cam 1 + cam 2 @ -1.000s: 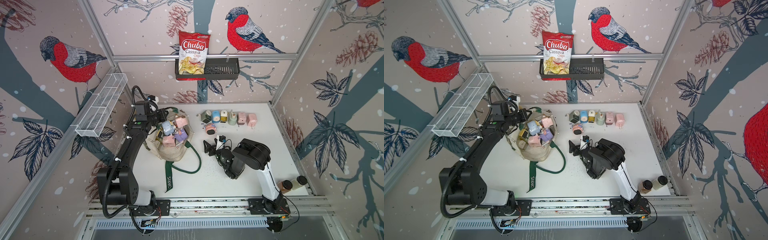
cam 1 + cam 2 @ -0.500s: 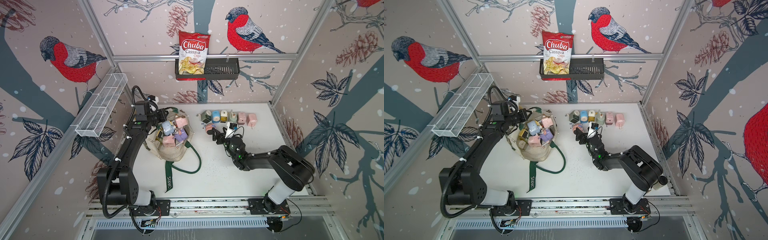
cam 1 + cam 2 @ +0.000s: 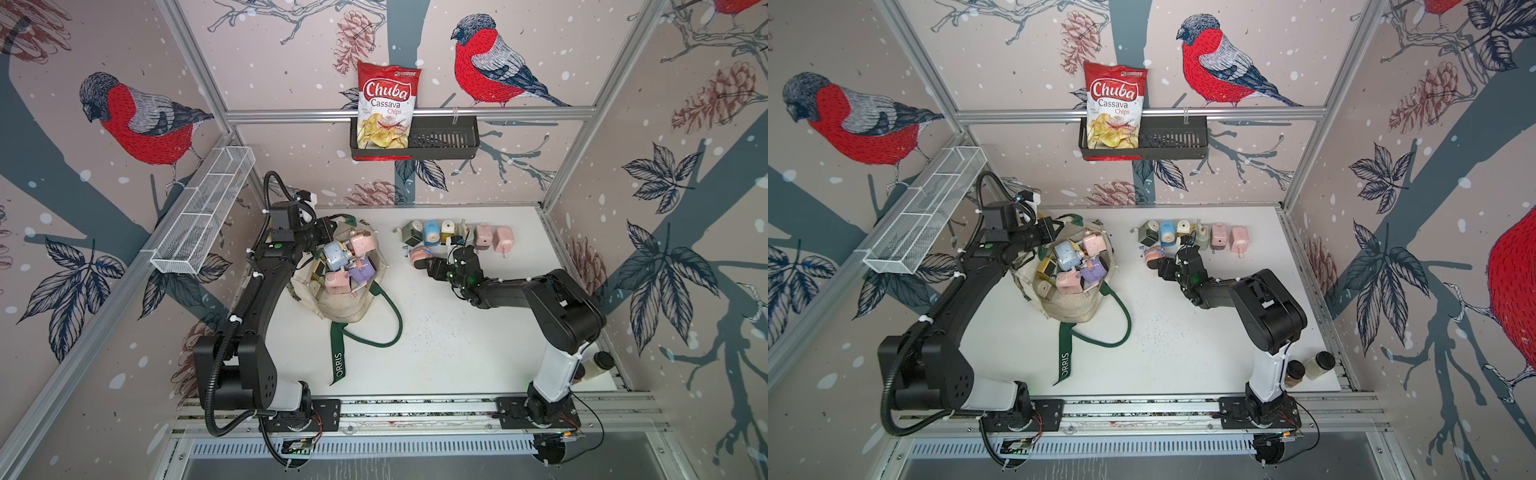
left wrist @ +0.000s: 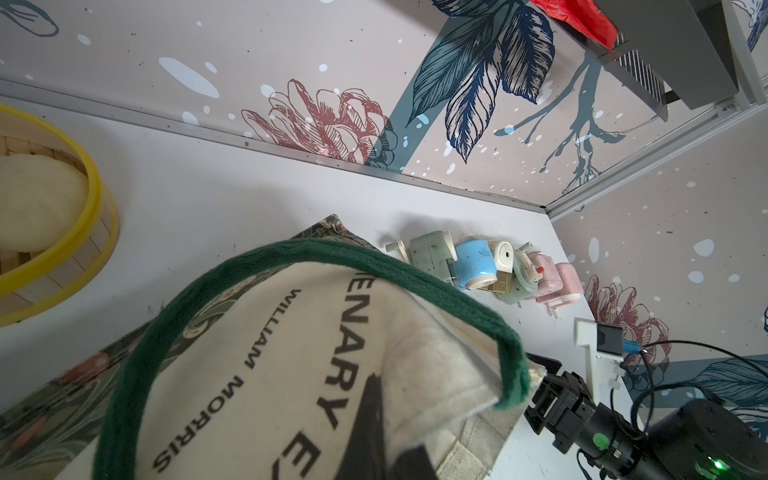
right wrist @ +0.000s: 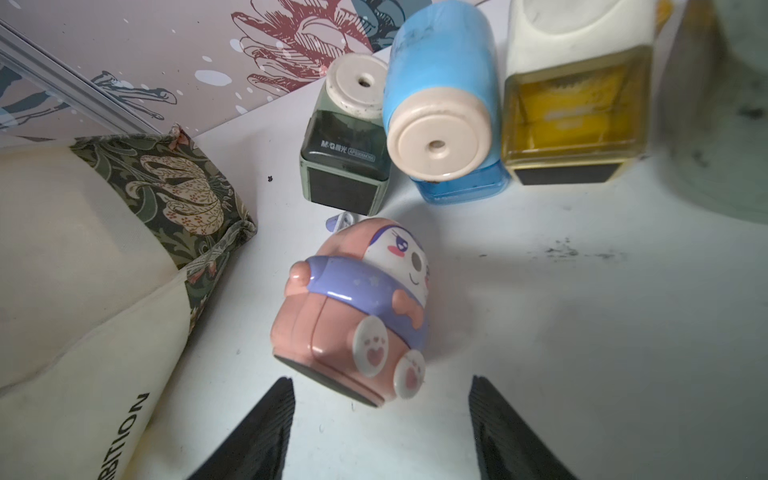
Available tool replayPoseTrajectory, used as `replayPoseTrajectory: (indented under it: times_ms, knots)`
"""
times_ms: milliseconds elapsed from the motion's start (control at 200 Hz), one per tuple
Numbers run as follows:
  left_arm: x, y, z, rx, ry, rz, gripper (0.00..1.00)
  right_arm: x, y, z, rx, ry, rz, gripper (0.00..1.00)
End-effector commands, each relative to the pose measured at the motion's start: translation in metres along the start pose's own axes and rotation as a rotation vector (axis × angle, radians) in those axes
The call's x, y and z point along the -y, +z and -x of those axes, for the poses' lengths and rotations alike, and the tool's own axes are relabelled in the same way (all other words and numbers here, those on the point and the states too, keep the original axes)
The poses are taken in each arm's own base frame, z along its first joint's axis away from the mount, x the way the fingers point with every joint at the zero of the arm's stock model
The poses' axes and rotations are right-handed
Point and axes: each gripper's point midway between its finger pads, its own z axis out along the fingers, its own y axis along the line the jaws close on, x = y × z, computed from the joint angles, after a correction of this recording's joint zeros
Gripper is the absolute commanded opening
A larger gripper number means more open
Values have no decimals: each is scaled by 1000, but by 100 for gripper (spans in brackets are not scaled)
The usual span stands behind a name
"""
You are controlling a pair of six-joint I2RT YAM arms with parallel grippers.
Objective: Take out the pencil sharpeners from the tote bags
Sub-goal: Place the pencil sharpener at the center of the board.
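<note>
The cream tote bag (image 3: 345, 307) (image 3: 1067, 309) lies at the centre left with its mouth open. Several pastel pencil sharpeners (image 3: 343, 259) are piled inside it. My left gripper (image 3: 322, 232) (image 4: 386, 440) is shut on the tote bag's cloth at the rim and holds it up. A row of sharpeners (image 3: 432, 232) (image 5: 440, 124) stands at the back of the table. In front of that row a pink and lilac character sharpener (image 3: 419, 258) (image 5: 357, 307) lies on its side. My right gripper (image 3: 432, 267) (image 5: 379, 390) sits just to the right of it, open, with nothing between its fingers.
A chips bag (image 3: 386, 112) sits in a black basket on the back wall. A white wire basket (image 3: 203, 216) hangs on the left wall. Two brown-lidded jars (image 3: 1308, 368) stand at the front right. A yellow-rimmed steamer (image 4: 50, 216) sits behind the tote bag. A green strap (image 3: 374, 328) loops over the table.
My right arm has reached from the table's middle out to the pink character sharpener by the back row, and its jaws have narrowed. The left arm and tote bag have not moved.
</note>
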Motion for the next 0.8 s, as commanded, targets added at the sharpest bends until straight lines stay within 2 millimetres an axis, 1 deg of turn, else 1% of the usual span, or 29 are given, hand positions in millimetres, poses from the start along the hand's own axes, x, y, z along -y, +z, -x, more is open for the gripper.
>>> replayPoseTrajectory:
  times_ms: [0,155,220,315,385,460,515,670,795]
  knots:
    - [12,-3,13,42,28,-43,0,-14,11,-10,-62,35,82,65]
    - [10,-2,12,39,26,-41,0,-25,28,-12,-94,54,137,61]
    - [10,-2,11,36,24,-41,0,-30,31,-12,-108,54,157,58]
    - [9,0,10,35,22,-37,0,-39,32,-8,-112,32,158,58]
    - [5,2,8,30,23,-24,0,-47,26,0,-91,17,168,61]
    - [3,3,9,25,20,-19,0,-54,16,7,-60,-8,171,70]
    - [3,2,9,25,19,-21,0,-60,9,12,-42,-32,167,74]
    - [3,2,10,30,21,-25,0,-79,-12,20,4,-99,159,75]
    - [5,1,11,31,13,-44,0,-104,-32,21,52,-160,167,75]
